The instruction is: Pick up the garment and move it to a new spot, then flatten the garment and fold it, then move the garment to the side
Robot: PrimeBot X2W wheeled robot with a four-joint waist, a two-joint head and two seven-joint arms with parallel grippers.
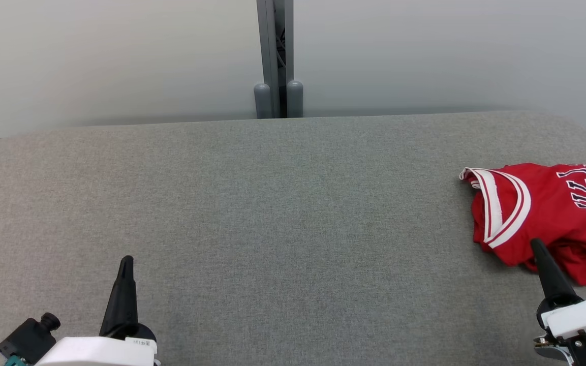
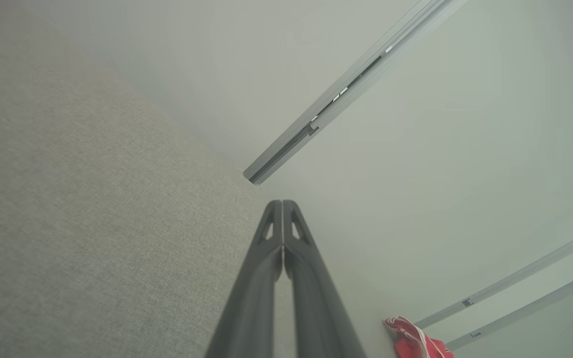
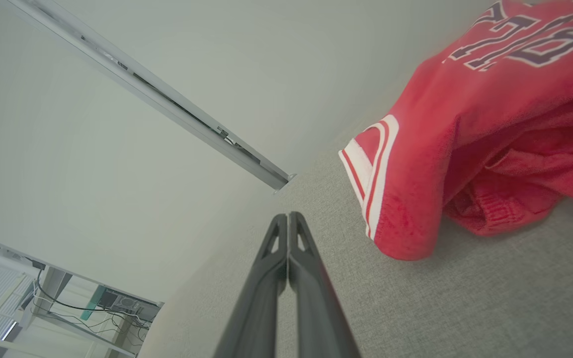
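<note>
Evidently, the garment [image 1: 552, 213] was left bunched at the counter's [image 1: 272, 229] right edge, set aside; both the left end effector [image 1: 126, 264] and right end effector [image 1: 537, 249] were clenched empty, near the front edge.

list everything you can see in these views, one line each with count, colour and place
garment: one, bright red jersey with red-white striped trim and dark white-outlined lettering, bunched at the right end of the table, partly past the head view's edge
table: one, grey fabric-covered top with rounded corners, spanning the head view
wall panels: two, pale grey, behind the table
post: one, grey metal, upright between the panels at the table's far edge
desk with cables: one, pale, in the background at the lower left of the right wrist view
left gripper: one, dark fingers pressed together, empty, at the lower left above the table
right gripper: one, dark fingers pressed together, empty, tip beside the garment's near edge
</note>
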